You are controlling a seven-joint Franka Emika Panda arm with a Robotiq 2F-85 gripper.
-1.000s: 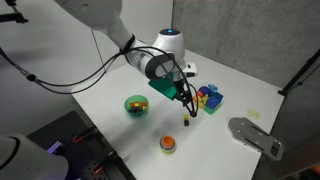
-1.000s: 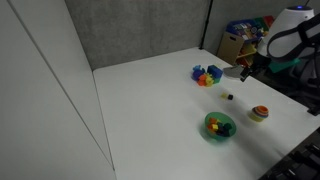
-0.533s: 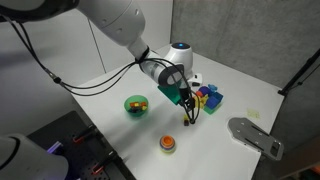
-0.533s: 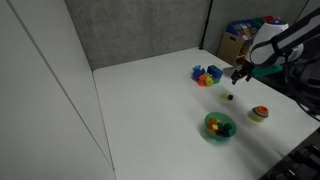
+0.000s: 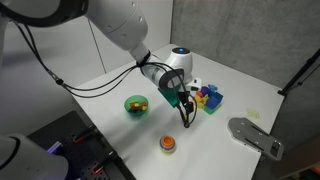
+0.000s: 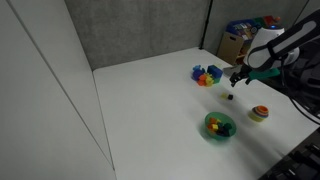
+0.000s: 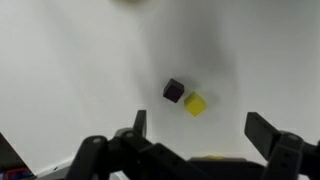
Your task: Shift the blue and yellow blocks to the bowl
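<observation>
Since the earlier frames the claw has been lowered towards the table, closer to the blue block and the yellow block. In an exterior view the green bowl is seen at the left, well apart from both blocks; several small coloured things are held in it. To its right, nearer the camera, a stack of coloured cups with an orange one on top is set on the table. Next comes the claw, held over the table with its fingers spread wide and nothing pinched between them. In the wrist view the blue block, dark there, is placed left of the yellow block, corner towards corner; whether they touch cannot be told. No long axis is shown by either cube. Both are turned diagonally to the picture edges, and the line through the pair is sloped from upper left to lower right. Both are lying on the table, outside the bowl. Further right a heap of coloured blocks is seen.
</observation>
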